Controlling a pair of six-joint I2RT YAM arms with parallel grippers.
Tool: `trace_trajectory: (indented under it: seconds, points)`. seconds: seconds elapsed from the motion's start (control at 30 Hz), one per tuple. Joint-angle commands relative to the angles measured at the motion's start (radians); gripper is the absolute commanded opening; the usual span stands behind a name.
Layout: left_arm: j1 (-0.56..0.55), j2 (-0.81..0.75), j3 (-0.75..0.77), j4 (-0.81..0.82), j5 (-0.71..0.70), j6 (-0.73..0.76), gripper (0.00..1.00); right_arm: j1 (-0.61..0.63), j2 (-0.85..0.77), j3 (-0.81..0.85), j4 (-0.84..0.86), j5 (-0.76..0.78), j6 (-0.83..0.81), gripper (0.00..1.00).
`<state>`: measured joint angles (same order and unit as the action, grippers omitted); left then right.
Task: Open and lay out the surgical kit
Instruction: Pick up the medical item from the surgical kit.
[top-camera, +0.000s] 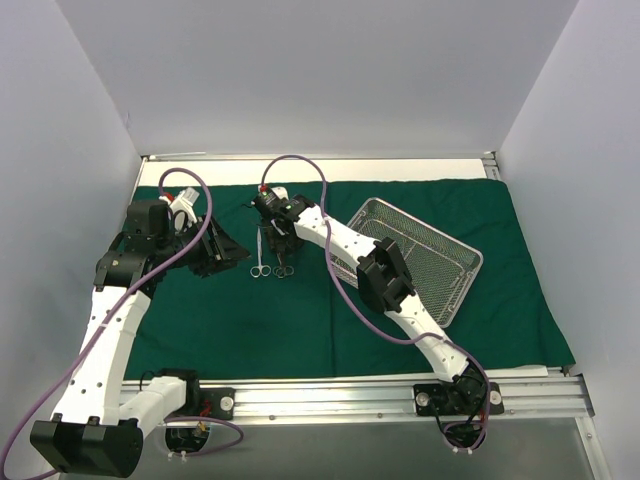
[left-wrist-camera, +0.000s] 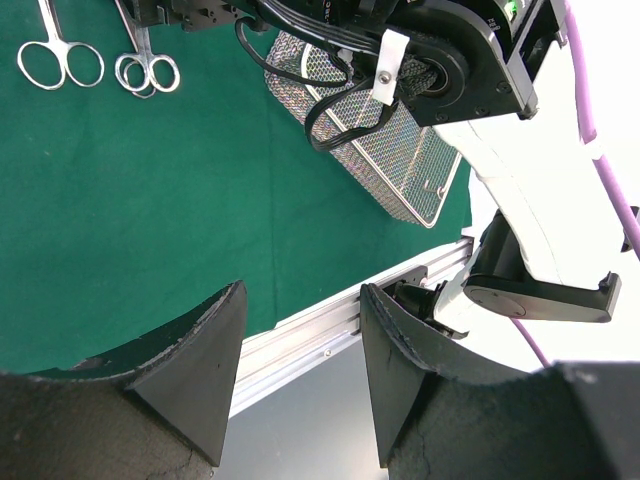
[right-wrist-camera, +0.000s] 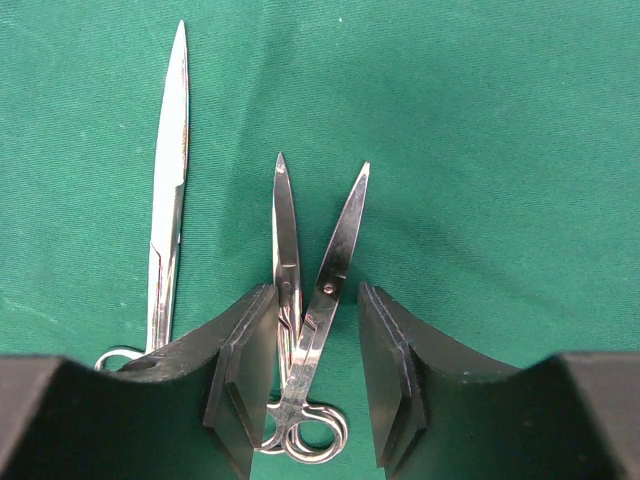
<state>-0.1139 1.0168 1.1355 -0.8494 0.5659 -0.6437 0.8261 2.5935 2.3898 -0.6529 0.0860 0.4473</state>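
Note:
The surgical kit lies unwrapped. Its dark green drape (top-camera: 250, 320) is spread flat, and the silver mesh tray (top-camera: 470, 262) stands on it at the right. Three steel instruments lie at the centre. One long instrument (right-wrist-camera: 172, 200) is by itself, and two scissors-like instruments (right-wrist-camera: 345, 225) lie crossed with their rings overlapping. My right gripper (right-wrist-camera: 316, 290) is low over the crossed pair, open, with both shafts between its fingers and a gap to the right pad. My left gripper (left-wrist-camera: 302, 290) hangs open and holds nothing above the drape's left side (top-camera: 235, 255).
An aluminium rail (top-camera: 350, 398) runs along the near table edge, with both arm bases on it. White walls close in the back and sides. The right arm (top-camera: 385, 275) crosses over the tray's near-left corner. Bare drape lies in front of the instruments.

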Motion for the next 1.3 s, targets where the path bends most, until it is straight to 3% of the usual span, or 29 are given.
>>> trace_trajectory:
  seconds: [0.0, 0.57, 1.1, 1.27]
  points:
    - [0.008, -0.009, 0.003, 0.047, 0.022, 0.004, 0.58, 0.007, -0.058, -0.003, -0.007, 0.020, 0.008, 0.38]
    - [0.008, -0.004, -0.002, 0.052, 0.022, 0.003, 0.58, 0.002, -0.027, -0.012, -0.019, -0.026, 0.024, 0.37]
    - [0.011, -0.001, -0.014, 0.070, 0.032, -0.010, 0.58, -0.001, 0.002, 0.016, -0.062, 0.006, 0.019, 0.09]
    - [0.011, -0.003, -0.013, 0.069, 0.034, -0.010, 0.58, -0.002, 0.004, 0.017, -0.056, -0.009, 0.030, 0.10]
